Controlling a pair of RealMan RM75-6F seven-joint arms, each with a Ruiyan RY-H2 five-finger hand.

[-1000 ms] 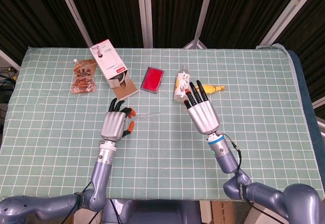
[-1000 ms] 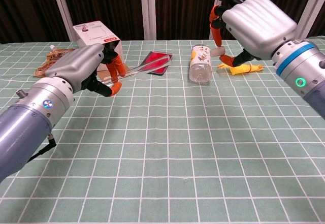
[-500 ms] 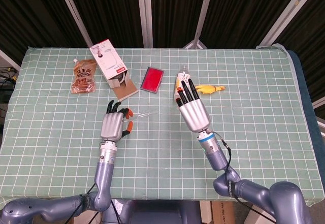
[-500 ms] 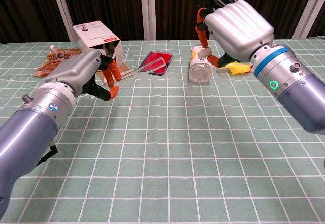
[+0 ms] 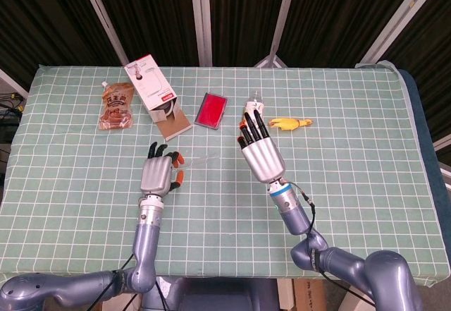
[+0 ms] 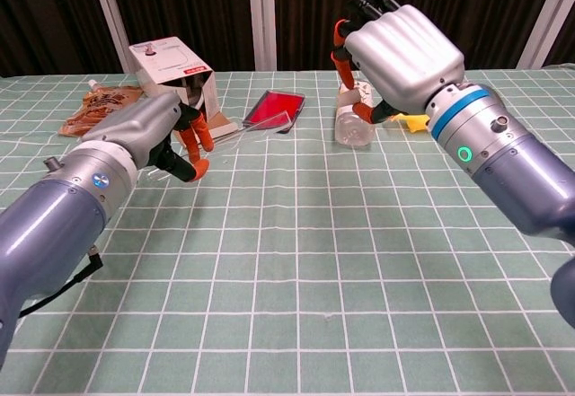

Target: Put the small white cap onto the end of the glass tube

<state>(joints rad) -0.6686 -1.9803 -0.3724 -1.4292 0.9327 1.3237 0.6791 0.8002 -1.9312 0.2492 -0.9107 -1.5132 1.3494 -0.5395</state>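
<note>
A: Seeing the glass tube (image 6: 241,125) plainly from the chest view, slanting up from the left hand (image 6: 153,128) toward the red case (image 6: 274,107).
B: Showing only as a faint line (image 5: 203,160) from the head view. Pinching it between orange fingertips, that left hand (image 5: 159,173), low over the green checked cloth (image 5: 352,156).
A: Looking for the small white cap at the right hand (image 6: 395,50): fingers curling in, something pale sitting among them, blending with the bottle (image 6: 353,127) behind. Not managing to tell whether holding it.
B: Hiding its palm side from above, right hand (image 5: 261,152) hovering near the bottle (image 5: 253,105).
A: Lying further out: yellow toy (image 5: 291,123), white box (image 5: 151,85), brown pouch (image 5: 117,105).
</note>
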